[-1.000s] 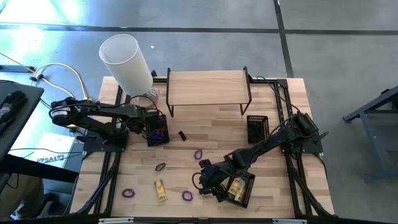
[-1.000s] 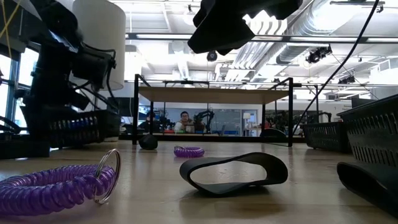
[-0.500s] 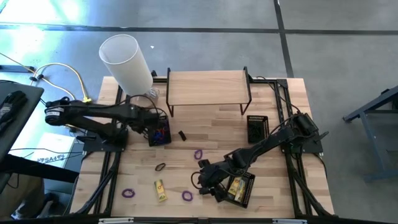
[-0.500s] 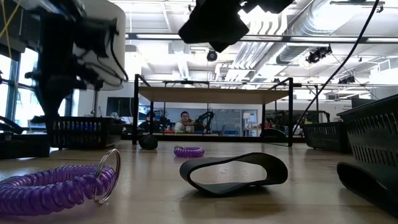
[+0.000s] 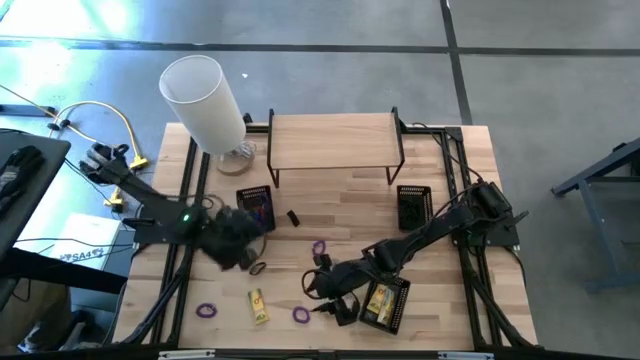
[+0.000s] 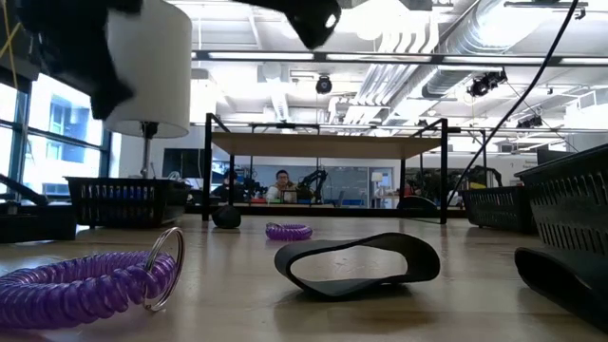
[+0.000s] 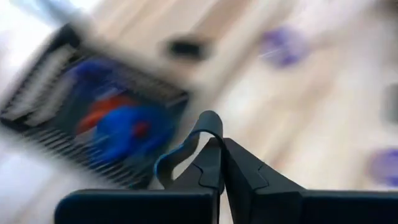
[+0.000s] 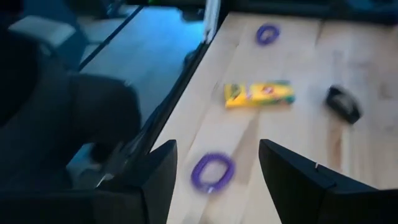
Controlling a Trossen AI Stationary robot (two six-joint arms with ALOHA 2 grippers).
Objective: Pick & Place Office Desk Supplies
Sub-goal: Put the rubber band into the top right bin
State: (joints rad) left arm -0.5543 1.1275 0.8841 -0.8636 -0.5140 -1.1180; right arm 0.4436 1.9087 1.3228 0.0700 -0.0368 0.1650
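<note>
Two claws over wooden table (image 5: 340, 200): left (image 7: 219, 163) shut on thin dark band, right (image 8: 214, 163) open.

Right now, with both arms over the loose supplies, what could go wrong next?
1. The left gripper is shut, beside the black band loop; lowered shut, it would likely push the loop away rather than grasp it.
2. The right gripper, jaws open, hangs near the purple coil close to the table's front edge; a nudge could send it off.
3. Both grippers work near mid-table; the arms could collide.
</note>
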